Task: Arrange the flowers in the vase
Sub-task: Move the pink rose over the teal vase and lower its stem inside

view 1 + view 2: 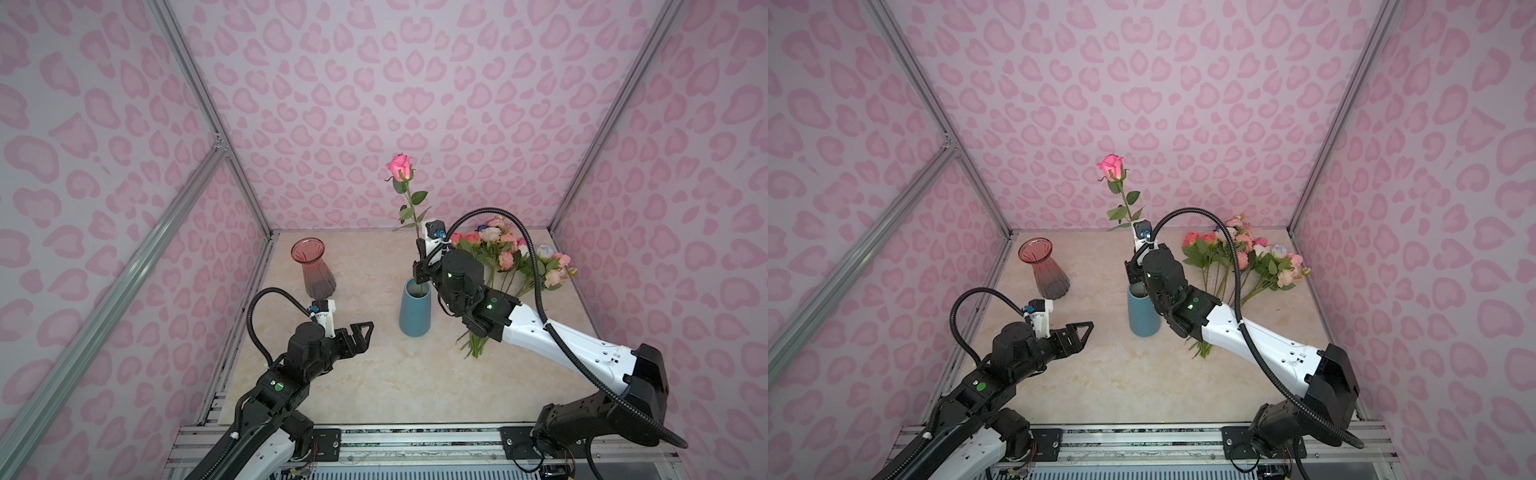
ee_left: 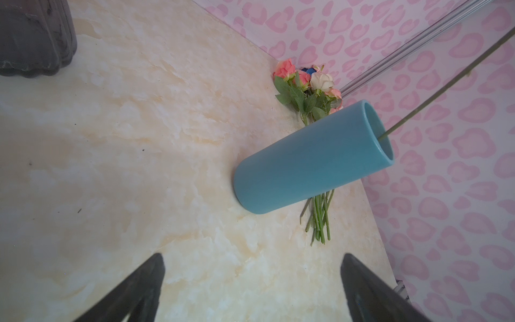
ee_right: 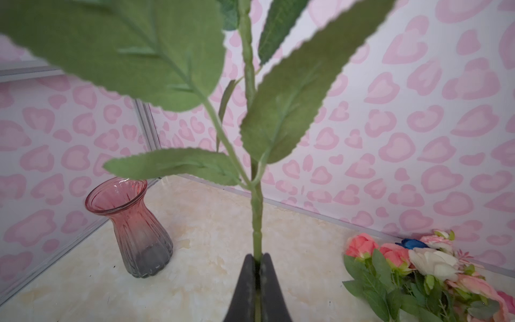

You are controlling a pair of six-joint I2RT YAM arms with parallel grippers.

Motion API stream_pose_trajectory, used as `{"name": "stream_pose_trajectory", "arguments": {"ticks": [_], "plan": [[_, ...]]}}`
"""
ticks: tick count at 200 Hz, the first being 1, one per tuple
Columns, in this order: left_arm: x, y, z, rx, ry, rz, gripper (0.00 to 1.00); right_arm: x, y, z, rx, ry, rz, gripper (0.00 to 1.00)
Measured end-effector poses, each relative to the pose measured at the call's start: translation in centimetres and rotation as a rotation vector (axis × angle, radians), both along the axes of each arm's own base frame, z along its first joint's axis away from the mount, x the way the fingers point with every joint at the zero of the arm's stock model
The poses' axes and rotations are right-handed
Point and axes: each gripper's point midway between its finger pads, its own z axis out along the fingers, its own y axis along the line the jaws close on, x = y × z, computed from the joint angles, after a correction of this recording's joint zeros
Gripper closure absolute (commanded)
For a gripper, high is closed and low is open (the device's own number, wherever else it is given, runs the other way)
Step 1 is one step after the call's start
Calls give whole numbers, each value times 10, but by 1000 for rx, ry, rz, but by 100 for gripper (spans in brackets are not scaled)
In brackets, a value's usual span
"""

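A pink rose point(image 1: 400, 166) on a long green stem stands upright in both top views, its lower stem point(image 2: 446, 83) reaching down into the mouth of the blue vase point(image 1: 414, 316) at mid-table. My right gripper point(image 3: 257, 258) is shut on that stem just above the vase rim, with leaves filling the right wrist view. The other flowers point(image 1: 511, 253) lie in a bunch on the table at the back right. My left gripper point(image 1: 361, 332) hovers open and holds nothing, to the left of the blue vase point(image 2: 306, 161).
A pink glass vase point(image 1: 316, 270) stands at the back left, just beyond the left wrist. The marble tabletop point(image 1: 374, 374) is enclosed by pink patterned walls on three sides. The right arm reaches over the stem ends of the flower bunch point(image 1: 1246, 257).
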Motion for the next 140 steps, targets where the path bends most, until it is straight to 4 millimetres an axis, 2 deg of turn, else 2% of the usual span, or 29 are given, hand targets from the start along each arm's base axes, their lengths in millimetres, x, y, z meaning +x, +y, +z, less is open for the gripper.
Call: {"name": "stream_pose_trajectory", "arguments": {"ticks": [33,61,89,140], "plan": [[1,-1,-7,13,26,-3,1,1,-2,-17,6,39,-9,91],[3,-2,-3,9,17,-3,1,0,-2,-25,10,56,-12,89],[4,-3,-2,19,14,-8,1,-1,-3,-26,17,61,-12,84],[6,-4,-2,28,18,-11,1,-3,-7,-27,28,66,-25,84]]}}
